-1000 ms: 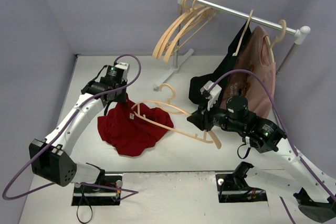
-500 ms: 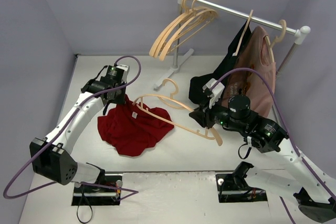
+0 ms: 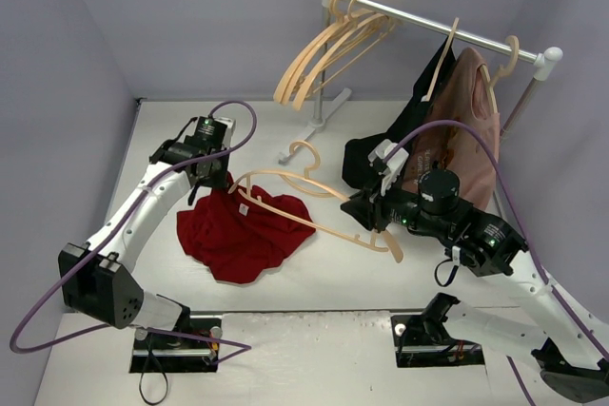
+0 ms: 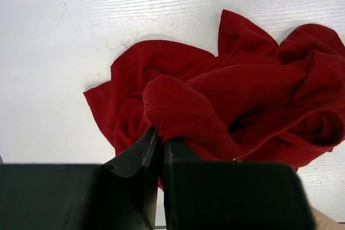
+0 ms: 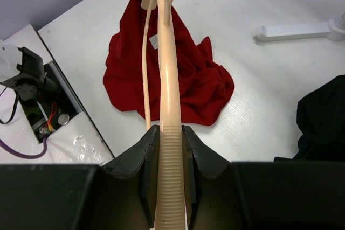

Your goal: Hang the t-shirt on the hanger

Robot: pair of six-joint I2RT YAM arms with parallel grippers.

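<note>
White counter [image 3: 247, 130] boxed in by pale lilac walls, a clothes rack [image 3: 428, 24] at the back right. From above, the t-shirt [image 3: 238, 230] lies crumpled at mid-left with one peak pulled up by the left gripper [image 3: 211, 176]. The right gripper [image 3: 366, 211] holds the hanger [image 3: 324, 223] level above the cloth, its far tip over the shirt's top and its hook towards the rack's foot [image 3: 303, 135]. A black garment [image 3: 366, 161] and a pink shirt [image 3: 466, 130] hang close behind the right arm, with spare hangers [image 3: 319, 54] further left. The left wrist view shows the left gripper [image 4: 160, 136] pinched shut on a thick fold of the t-shirt [image 4: 242, 90], with bare counter [image 4: 64, 36] beyond; I cannot tell whether that fold is the collar. In the right wrist view the right gripper [image 5: 166, 133] is clamped on one ribbed arm of the hanger [image 5: 166, 68], which points at the t-shirt [image 5: 183, 79] and its white tag [image 5: 153, 40]. To my eye the step is feeding that tip into the neck, so the left side should lift the cloth enough to open a mouth near the tag, and the hanger should slide in low and slow. Free room lies toward the near counter [image 5: 269, 79]. The left wall and the black garment [image 5: 323, 117] crowd the sides.
</note>
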